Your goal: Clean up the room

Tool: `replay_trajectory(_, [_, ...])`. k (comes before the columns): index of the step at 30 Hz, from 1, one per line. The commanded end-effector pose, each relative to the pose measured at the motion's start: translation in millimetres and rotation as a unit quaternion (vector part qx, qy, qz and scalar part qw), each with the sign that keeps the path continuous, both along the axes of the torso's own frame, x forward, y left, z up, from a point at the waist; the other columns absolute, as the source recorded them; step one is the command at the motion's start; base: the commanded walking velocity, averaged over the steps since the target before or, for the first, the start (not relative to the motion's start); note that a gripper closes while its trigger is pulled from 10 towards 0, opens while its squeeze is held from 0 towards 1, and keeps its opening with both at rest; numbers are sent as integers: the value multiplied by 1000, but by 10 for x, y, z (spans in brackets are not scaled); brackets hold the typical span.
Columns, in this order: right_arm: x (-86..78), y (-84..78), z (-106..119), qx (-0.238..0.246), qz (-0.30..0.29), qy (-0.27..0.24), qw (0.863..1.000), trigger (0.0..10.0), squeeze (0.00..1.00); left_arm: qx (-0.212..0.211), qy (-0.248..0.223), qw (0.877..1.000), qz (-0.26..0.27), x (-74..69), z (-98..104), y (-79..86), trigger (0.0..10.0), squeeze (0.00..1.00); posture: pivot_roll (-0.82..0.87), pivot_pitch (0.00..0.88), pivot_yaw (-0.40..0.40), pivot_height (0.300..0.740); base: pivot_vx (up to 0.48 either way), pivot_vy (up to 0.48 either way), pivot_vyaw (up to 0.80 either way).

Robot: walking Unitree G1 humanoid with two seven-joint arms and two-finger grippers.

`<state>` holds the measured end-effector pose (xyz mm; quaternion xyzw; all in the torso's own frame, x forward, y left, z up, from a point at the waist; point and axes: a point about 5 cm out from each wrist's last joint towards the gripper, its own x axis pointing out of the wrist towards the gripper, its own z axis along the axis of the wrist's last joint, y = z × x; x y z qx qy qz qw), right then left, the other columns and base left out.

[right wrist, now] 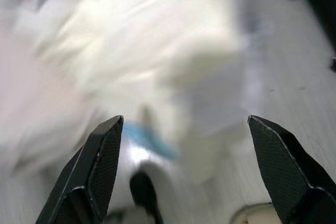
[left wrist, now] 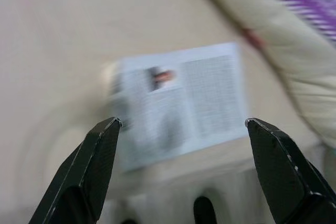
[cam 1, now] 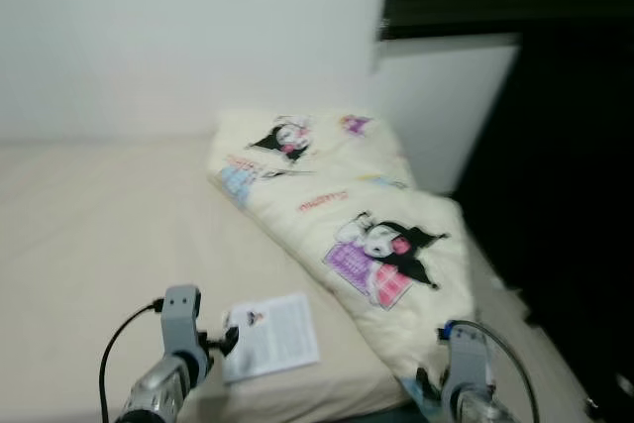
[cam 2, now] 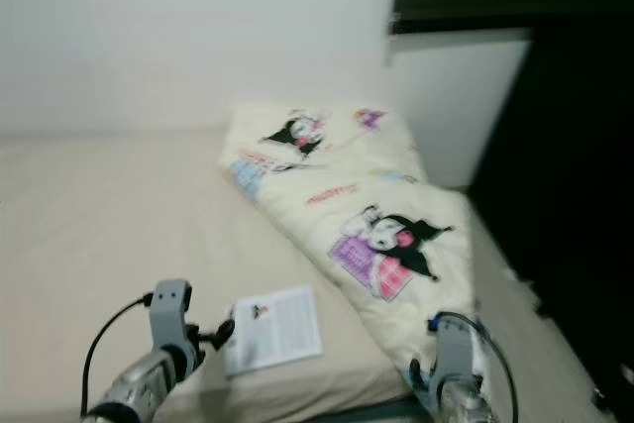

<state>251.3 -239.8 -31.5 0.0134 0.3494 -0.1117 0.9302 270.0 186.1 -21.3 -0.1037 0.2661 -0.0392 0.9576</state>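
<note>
A printed leaflet [cam 1: 269, 336] lay at the bed's [cam 1: 89, 235] near edge, beside the folded cartoon quilt [cam 1: 347, 215]. The left pincer [left wrist: 181, 129] hovered wide open just before it. The right pincer [right wrist: 184, 129] gaped over the quilt's near corner.

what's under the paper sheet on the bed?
The paper sheet lies flat on the bare beige mattress, beside the folded cartoon-print quilt. The left gripper faces it, fingers open. Anything beneath the sheet is covered.
</note>
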Motion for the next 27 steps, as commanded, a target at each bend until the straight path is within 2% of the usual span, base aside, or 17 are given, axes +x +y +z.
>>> replay_trajectory(1, [82, -34, 80, 5, -12, -24, 1000, 10000, 0, -1, -22, 1000, 6, 99, 95, 24, 10000, 0, -100, 0, 11, 740, 0, 0, -800])
replay_trajectory(4, [349, -59, 337, 9, -13, -89, 996, 10000, 0, 16, -39, 998, 41, 211, 201, 88, 10000, 0, -103, 0, 6, 740, 0, 0, -525])
replay_trajectory(5, [349, -59, 337, 9, -13, -89, 996, 10000, 0, 16, -39, 998, 41, 211, 201, 88, 10000, 0, -103, 0, 6, 740, 0, 0, 0])
replay_trajectory(7, [488, -38, 478, 20, -13, -125, 992, 10000, 0, 34, -42, 995, 81, 251, 244, 161, 10000, 0, -103, 0, 6, 740, 0, 0, 0])
replay_trajectory(8, [488, -38, 478, 20, -13, -125, 992, 10000, 0, 34, -42, 995, 81, 251, 244, 161, 10000, 0, -103, 0, 6, 740, 0, 0, 0])
replay_trajectory(9, [598, -10, 597, 20, -3, -150, 988, 10000, 0, 40, -39, 991, 121, 261, 262, 233, 10000, 0, -105, 0, 1, 740, 0, 0, 0])
replay_trajectory(13, [696, -7, 710, 18, -3, -164, 986, 10000, 0, 37, -35, 985, 163, 257, 273, 317, 10000, 0, -105, 0, 1, 740, 0, 0, 0])
replay_trajectory(16, [849, -12, 921, 30, -4, -204, 979, 10000, 0, 27, -11, 978, 209, 194, 227, 435, 10000, 0, -110, 0, 0, 725, 0, 0, 0])
replay_trajectory(22, [974, 16, 1115, 38, 14, -243, 969, 10000, 0, 8, 9, 975, 221, 119, 153, 464, 10000, 0, -116, 0, 2, 705, 0, 0, 0])
replay_trajectory(27, [1093, 72, 1317, 58, 31, -283, 957, 10000, 0, -7, 20, 983, 182, 27, 54, 394, 10000, 0, -127, 0, 5, 690, 0, 0, 0])
